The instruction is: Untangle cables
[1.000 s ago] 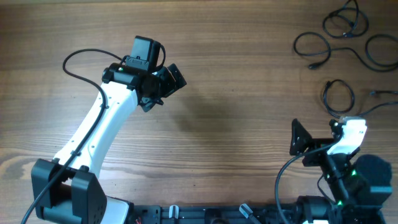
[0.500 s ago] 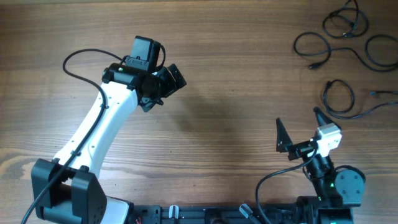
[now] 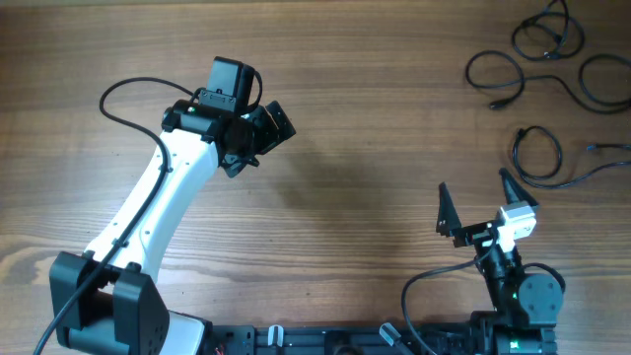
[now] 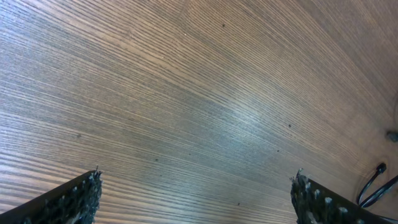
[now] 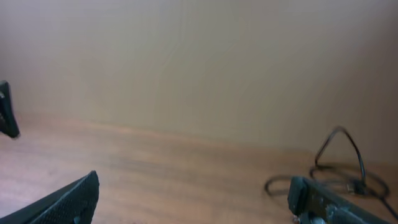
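The cables lie at the table's far right in the overhead view: a bunch point(image 3: 547, 35), a coil with a plug point(image 3: 498, 74), a loop at the edge point(image 3: 603, 81) and a smaller loop point(image 3: 537, 153). My right gripper point(image 3: 475, 197) is open and empty, left of and nearer than the smaller loop, touching none. In the right wrist view its fingers point(image 5: 68, 199) frame bare wood, with a blurred cable point(image 5: 342, 168) beyond the right finger. My left gripper point(image 3: 261, 138) is open and empty at the upper left, far from the cables. Its wrist view shows fingertips point(image 4: 74, 199) over bare wood.
A thin cable end point(image 3: 603, 148) runs off the right edge beside the smaller loop. A bit of black cord point(image 4: 376, 183) shows at the left wrist view's right edge. The wooden table point(image 3: 375, 128) lies between the two arms.
My right arm has swung its open gripper slightly left and down toward the table. The left arm and the cables have not moved.
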{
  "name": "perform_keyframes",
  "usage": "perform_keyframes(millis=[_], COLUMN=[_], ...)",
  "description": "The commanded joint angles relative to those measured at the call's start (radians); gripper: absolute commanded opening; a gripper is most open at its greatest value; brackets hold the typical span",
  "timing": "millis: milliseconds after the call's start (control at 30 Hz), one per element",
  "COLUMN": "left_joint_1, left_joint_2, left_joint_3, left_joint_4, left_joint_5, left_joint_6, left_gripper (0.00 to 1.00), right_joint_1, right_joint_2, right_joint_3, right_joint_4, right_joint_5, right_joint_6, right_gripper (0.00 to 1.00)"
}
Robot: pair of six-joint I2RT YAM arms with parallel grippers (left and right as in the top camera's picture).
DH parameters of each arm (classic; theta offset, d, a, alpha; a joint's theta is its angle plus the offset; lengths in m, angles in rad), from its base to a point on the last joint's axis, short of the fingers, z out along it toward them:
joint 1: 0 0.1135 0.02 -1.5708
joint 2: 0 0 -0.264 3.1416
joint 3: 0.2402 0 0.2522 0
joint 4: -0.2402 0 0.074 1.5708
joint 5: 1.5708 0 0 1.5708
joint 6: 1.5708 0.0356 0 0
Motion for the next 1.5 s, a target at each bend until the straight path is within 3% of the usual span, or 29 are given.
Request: perform_keyframes(millis=[0,1467], left_joint_1=[0.006,0.006], left_joint_2=[0.002,0.002], left_joint_3=[0.003,0.003], left_joint_4=[0.003,0.003], left_joint_5=[-0.014,-0.014], left_joint_6=[0.001,0.001], left_gripper=[1.00,1.00], right_joint_1=[0.005,0.005], right_joint_2=[-0.013,-0.012], right_joint_3=[-0.005,-0.003], right_joint_4=[-0.096,-0.105], right_joint_5=[0.035,0.137], right_joint_6=[-0.006,0.000], right_gripper=[1.00,1.00])
